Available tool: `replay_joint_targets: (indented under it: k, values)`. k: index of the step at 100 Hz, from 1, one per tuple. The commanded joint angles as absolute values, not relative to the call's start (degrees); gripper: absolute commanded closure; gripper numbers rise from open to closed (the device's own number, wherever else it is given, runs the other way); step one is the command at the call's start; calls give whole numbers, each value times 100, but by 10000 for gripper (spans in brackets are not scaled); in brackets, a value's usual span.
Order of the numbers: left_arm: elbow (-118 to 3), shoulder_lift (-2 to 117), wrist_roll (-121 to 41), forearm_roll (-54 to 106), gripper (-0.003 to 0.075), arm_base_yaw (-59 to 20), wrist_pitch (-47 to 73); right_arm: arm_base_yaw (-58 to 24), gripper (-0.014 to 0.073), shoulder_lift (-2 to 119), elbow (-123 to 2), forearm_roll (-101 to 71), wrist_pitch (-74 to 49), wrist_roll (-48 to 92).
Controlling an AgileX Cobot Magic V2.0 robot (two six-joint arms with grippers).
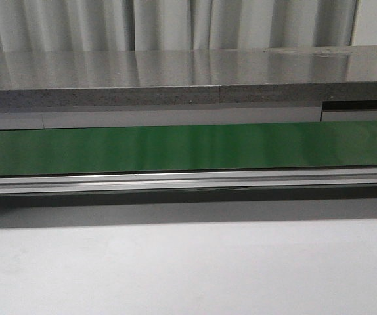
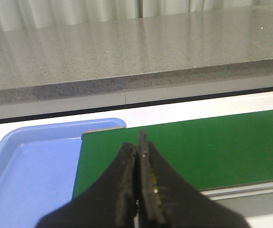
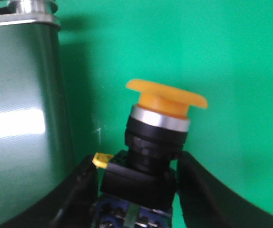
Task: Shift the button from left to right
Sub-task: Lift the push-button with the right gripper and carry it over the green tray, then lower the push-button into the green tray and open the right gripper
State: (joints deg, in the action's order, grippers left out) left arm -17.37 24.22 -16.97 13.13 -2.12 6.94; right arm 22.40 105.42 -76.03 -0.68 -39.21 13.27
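The button (image 3: pixel 166 97) shows only in the right wrist view: a yellow-orange mushroom cap on a silver ring and a black boxy body with a small yellow tab. My right gripper (image 3: pixel 139 178) is shut on the black body, one finger on each side, over the green belt (image 3: pixel 222 47). My left gripper (image 2: pixel 137 148) is shut and empty, above the end of the green belt (image 2: pixel 212 142) beside a blue tray (image 2: pixel 27 175). Neither gripper nor the button shows in the front view.
The green conveyor belt (image 1: pixel 188 147) runs across the front view with a metal rail (image 1: pixel 188 180) along its near side. A grey speckled counter (image 1: pixel 175 72) lies behind it. A shiny metal flask lies next to the button.
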Motion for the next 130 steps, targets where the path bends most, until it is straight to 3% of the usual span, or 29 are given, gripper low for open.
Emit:
replay_joint_targets:
  k: [1, 22, 41, 48, 100, 130]
  values:
    - [-1896, 2446, -1694, 1384, 739, -259, 199, 2278, 323, 10377, -7793, 0, -3662, 1402]
    - [-1896, 2446, -1694, 1384, 739, -259, 199, 2280, 291, 10511, -7793, 0, -3635, 1402]
    - [-1896, 2446, -1694, 1384, 739, -259, 199, 2280, 61, 10511, -7793, 0, -3659, 1402]
    - [-1896, 2446, -1694, 1384, 739, -259, 199, 2280, 22, 10511, -7793, 0, -3684, 1402]
    - [-1896, 2446, -1694, 1384, 739, -259, 199, 2216, 20, 9741, -7793, -381, -3367, 1070]
    - [-1896, 2446, -1694, 1384, 739, -259, 199, 1501, 20, 8651, -7708, -808, -3026, 1070]
